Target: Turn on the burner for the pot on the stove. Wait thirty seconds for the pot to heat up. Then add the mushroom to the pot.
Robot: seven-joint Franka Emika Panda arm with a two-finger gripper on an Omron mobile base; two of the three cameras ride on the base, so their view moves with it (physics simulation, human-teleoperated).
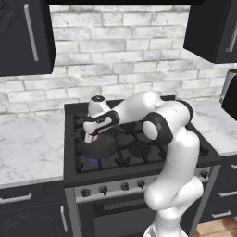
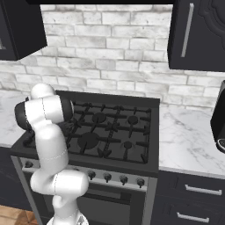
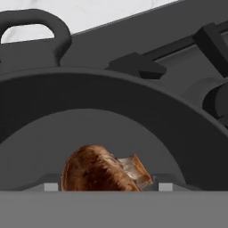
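The dark grey pot sits on the front-left burner of the black stove, with a small blue flame under it. My gripper hangs just above the pot's opening, pointing down into it. In the hand view the brown mushroom with its pale stem patch sits between my fingertips, with the gripper shut on it, just over the pot's grey floor. The pot's loop handle shows at the upper left. In the right base view my arm hides the pot on the stove.
A row of dark knobs lines the stove's silvery front strip. Marble counters flank the stove on both sides. A dark appliance stands on the right counter. Dark wall cabinets hang above.
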